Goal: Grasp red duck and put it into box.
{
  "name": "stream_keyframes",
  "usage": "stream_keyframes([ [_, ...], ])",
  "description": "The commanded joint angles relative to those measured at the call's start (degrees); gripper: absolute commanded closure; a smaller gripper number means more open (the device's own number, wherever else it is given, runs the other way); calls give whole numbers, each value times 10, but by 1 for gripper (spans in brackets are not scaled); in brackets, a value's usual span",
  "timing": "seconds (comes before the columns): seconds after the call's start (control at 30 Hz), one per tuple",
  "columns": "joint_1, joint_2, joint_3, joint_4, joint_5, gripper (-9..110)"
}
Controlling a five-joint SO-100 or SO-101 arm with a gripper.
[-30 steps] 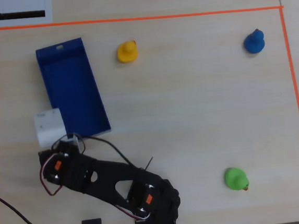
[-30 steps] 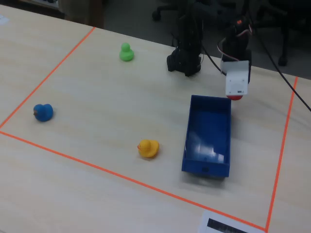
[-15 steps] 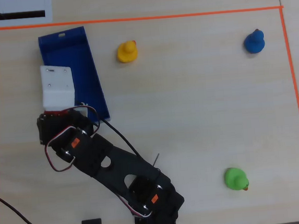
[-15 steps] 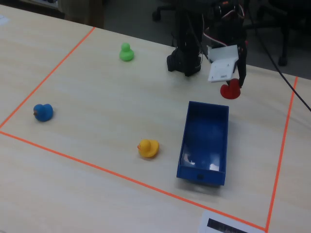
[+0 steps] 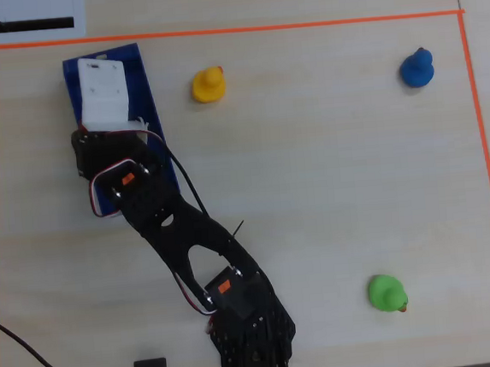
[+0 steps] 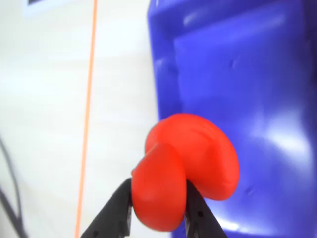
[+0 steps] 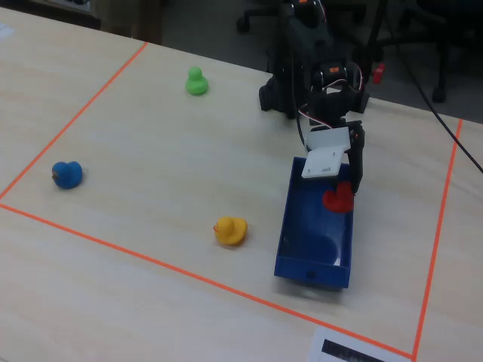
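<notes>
My gripper (image 6: 158,198) is shut on the red duck (image 6: 185,168), its black fingers (image 6: 121,206) pinching the duck's head from both sides. In the fixed view the red duck (image 7: 338,199) hangs over the far end of the blue box (image 7: 311,253), under the gripper (image 7: 343,188). In the wrist view the blue box (image 6: 237,74) fills the right side, with the duck over its left rim. In the overhead view the arm and its white camera plate hide the duck; only part of the blue box (image 5: 146,80) shows.
A yellow duck (image 5: 208,85) (image 7: 230,231) sits beside the box. A blue duck (image 5: 417,69) (image 7: 67,174) and a green duck (image 5: 385,293) (image 7: 196,81) sit farther off. Orange tape (image 5: 214,31) frames the work area. The arm base (image 7: 302,45) stands at the table's far edge.
</notes>
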Motion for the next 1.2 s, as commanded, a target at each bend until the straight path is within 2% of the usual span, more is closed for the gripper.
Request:
stream_keyframes([
  [0.0,26,-8,-45,-33,-49,101],
  [0.23,59,-13,-40,-31,-163,101],
  [0.43,62,-10,-54,47,-141,84],
  [0.53,65,-6,-56,51,-125,75],
  [0.63,75,13,-55,33,-116,71],
  [0.73,95,54,-45,-7,-111,77],
  [0.93,154,188,51,-119,-140,101],
  [1.07,189,330,186,-214,-190,101],
  [1.17,207,442,347,-371,-250,101],
])
